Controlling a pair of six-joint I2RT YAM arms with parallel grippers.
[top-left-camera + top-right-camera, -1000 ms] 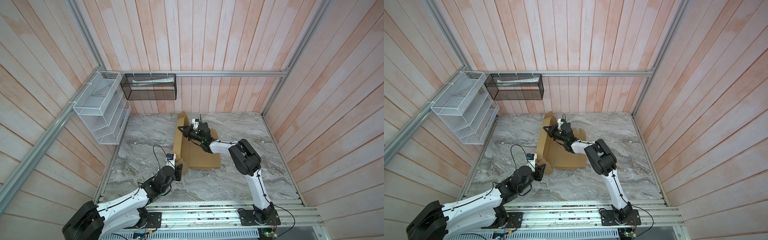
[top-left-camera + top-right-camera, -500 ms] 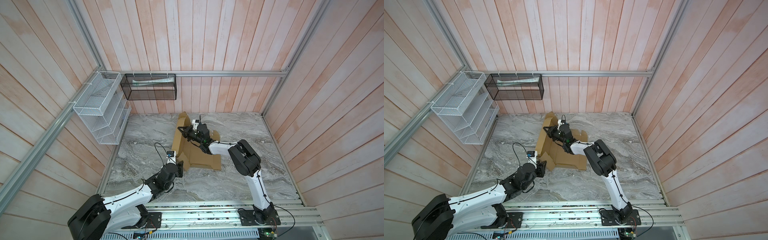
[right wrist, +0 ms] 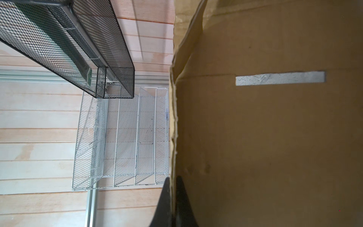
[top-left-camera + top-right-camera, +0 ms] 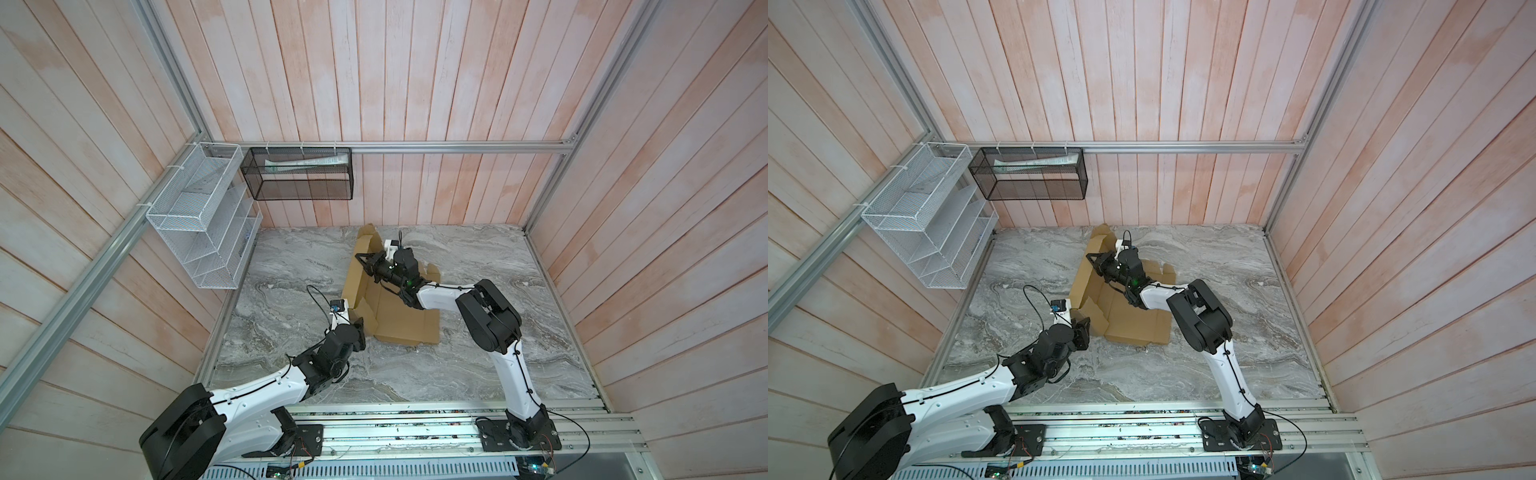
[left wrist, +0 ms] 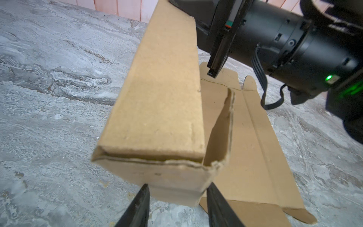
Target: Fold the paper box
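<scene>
The paper box (image 4: pixel 401 318) (image 4: pixel 1133 322) lies partly folded in the middle of the marble table, and both top views show its left wall raised upright. My right gripper (image 4: pixel 362 258) (image 4: pixel 1092 258) reaches over the box and is shut on that wall's top edge; in the right wrist view the gripper (image 3: pixel 172 179) pinches the cardboard (image 3: pixel 255 137) edge. My left gripper (image 4: pixel 360 328) (image 4: pixel 1084 328) is at the near left corner. In the left wrist view it (image 5: pixel 177 187) is open, with its fingers standing on either side of the near end of the raised wall (image 5: pixel 163 88).
A white wire rack (image 4: pixel 203 220) hangs on the left wall. On the back wall there is a black mesh basket (image 4: pixel 301 174) holding papers. Aluminium rails (image 4: pixel 415 432) run along the front edge by the arm bases. Wooden walls close in the table on three sides.
My left gripper has moved forward up to the box's near left corner and opened a little wider. The near corner flap now stands up more. The right gripper keeps its grip.
</scene>
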